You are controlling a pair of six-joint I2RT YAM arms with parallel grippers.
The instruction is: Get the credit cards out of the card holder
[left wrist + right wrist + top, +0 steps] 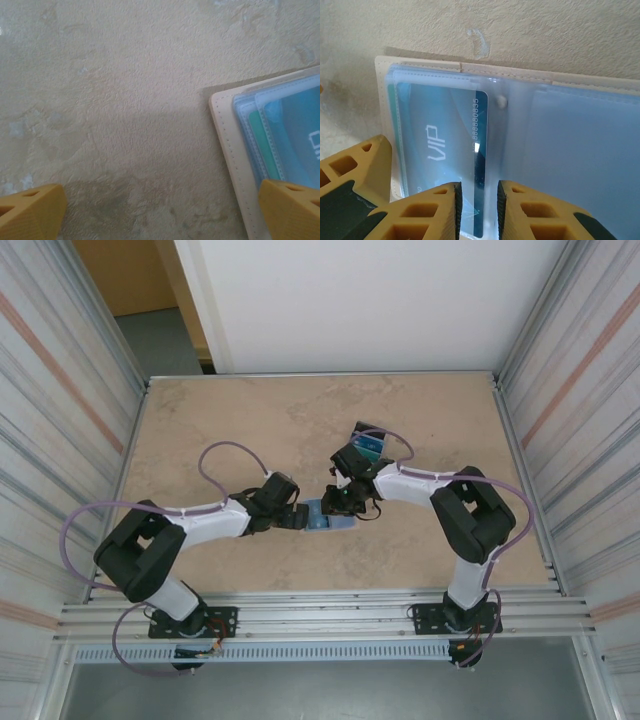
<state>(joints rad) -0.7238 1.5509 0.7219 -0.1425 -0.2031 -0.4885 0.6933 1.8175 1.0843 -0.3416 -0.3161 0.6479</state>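
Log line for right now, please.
phase: card extraction | left claw: open, one finger over wallet edge | right claw: narrow, astride card edge, grip unclear | card: in wallet

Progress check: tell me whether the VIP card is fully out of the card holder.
No, the VIP card lies tucked under a clear sleeve of the open card holder.

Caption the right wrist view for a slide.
Right gripper, jaws narrowly apart, over the blue VIP card in the open wallet.
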